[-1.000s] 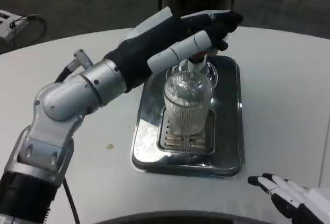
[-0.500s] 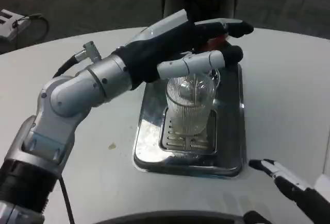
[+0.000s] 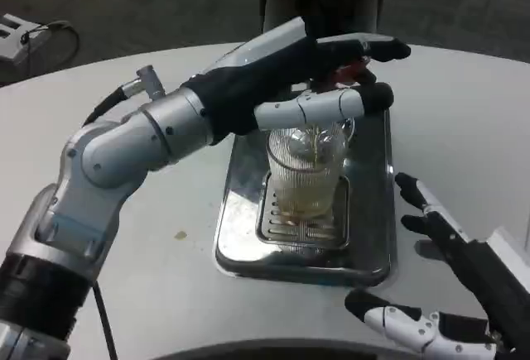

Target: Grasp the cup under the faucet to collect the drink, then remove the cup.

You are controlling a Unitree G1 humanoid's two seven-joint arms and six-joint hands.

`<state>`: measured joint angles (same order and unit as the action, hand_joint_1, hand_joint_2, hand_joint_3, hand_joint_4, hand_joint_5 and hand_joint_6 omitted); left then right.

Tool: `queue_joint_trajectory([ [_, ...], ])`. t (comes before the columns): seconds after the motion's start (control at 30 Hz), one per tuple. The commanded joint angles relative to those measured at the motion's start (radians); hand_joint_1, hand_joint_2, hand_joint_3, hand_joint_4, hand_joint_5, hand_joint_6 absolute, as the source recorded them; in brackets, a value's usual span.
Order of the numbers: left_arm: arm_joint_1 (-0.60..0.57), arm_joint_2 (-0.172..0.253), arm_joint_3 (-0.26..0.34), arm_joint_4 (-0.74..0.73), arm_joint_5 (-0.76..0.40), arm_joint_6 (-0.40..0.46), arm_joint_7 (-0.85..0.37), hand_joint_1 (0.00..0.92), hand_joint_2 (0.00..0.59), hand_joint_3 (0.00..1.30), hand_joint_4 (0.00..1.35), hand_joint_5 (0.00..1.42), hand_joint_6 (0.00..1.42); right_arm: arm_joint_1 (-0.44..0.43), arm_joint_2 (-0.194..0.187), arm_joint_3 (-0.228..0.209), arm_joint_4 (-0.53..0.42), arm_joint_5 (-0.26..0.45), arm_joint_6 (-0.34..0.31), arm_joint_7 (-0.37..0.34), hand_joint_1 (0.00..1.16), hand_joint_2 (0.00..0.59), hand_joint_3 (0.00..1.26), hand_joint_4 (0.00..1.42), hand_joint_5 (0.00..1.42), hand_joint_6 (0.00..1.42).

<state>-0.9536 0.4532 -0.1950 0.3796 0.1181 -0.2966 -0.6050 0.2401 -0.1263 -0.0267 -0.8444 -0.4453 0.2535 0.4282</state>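
The white table (image 3: pixel 464 112) carries a steel drip tray (image 3: pixel 371 236), and places below are given from that tray. The left arm (image 3: pixel 124 149) reaches in from the tray's left, elbow bent, its forearm running up and to the right. The left hand (image 3: pixel 310 74) hangs over the tray's far half with its fingers stretched out toward the right, covering the faucet; whether it presses anything there cannot be told. The right hand (image 3: pixel 447 281) sits just off the tray's right near corner, palm turned toward the tray, fingers spread apart and holding nothing. The cup (image 3: pixel 305 170), a ribbed clear glass, stands upright on the tray's slotted grate (image 3: pixel 286 226), its long axis vertical and mouth facing up beneath the left hand. A little amber liquid shows at its bottom. A grey box with a cable (image 3: pixel 21 29) lies far to the tray's left, beyond the table.
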Motion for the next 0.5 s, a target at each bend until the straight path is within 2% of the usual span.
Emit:
queue_joint_trajectory([
  [0.03, 0.048, 0.011, -0.016, -0.005, 0.018, 0.025, -0.033, 0.000, 0.106, 0.19, 0.11, 0.22, 0.18, -0.029, 0.038, 0.025, 0.070, 0.013, -0.068, -0.141, 0.69, 0.230, 0.00, 0.01, 0.10, 0.14],
  [0.23, 0.049, 0.011, -0.005, -0.022, 0.013, 0.030, -0.035, 0.000, 0.108, 0.19, 0.11, 0.21, 0.18, -0.157, 0.026, 0.075, 0.179, 0.014, -0.027, -0.162, 0.70, 0.222, 0.00, 0.00, 0.07, 0.13],
  [0.37, 0.048, 0.012, 0.000, -0.027, 0.009, 0.032, -0.039, 0.000, 0.109, 0.19, 0.12, 0.21, 0.18, -0.199, 0.039, 0.121, 0.239, -0.009, -0.012, -0.196, 0.70, 0.226, 0.00, 0.00, 0.07, 0.11],
  [0.5, 0.049, 0.016, 0.007, -0.032, 0.004, 0.034, -0.044, 0.000, 0.077, 0.19, 0.12, 0.21, 0.18, -0.251, 0.048, 0.162, 0.297, -0.033, 0.000, -0.235, 0.69, 0.222, 0.00, 0.00, 0.07, 0.11],
])
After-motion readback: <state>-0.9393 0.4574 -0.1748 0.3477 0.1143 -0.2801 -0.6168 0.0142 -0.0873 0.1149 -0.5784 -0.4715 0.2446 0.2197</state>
